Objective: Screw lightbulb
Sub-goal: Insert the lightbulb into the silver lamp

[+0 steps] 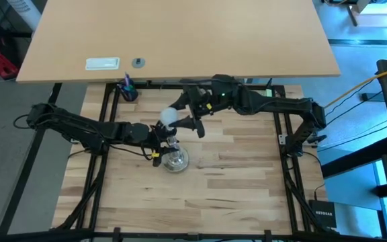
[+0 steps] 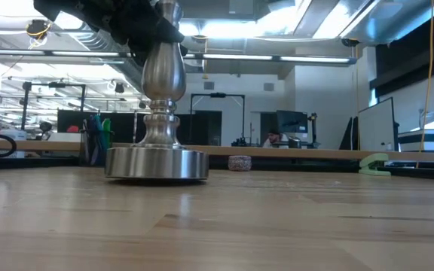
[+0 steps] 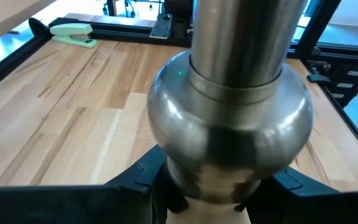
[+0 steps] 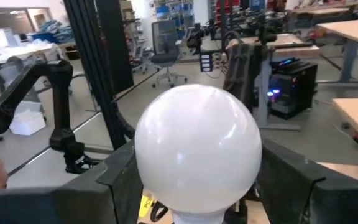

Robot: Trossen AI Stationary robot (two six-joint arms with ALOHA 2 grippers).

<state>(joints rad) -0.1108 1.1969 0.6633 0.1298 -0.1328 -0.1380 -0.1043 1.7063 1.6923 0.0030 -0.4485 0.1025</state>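
The silvery stand is upright with its round base on the wooden table, seen from above near the table's middle. My left gripper reaches in from the left and is shut on its stem. The white lightbulb hangs in the air above the stand, slightly to its far side, with my right gripper shut on it. Whether the bulb's base touches the stand's top is hidden. My left gripper pinches the stand's stem just below its rounded bulge, one finger on each side. The fingers come nearly level from the table's left, across the stem. The stand is upright, base on the table. My right gripper pinches the lightbulb's white globe between its two fingers, at the globe's widest part. The fingers come level from the table's right. The bulb is lifted clear of the table, globe up, neck down; its threaded base is out of sight.
A green-and-white stapler lies near the wooden table's edge. A cup of pens stands at the far left. Beyond is a tan desk with a white flat object and a small round object.
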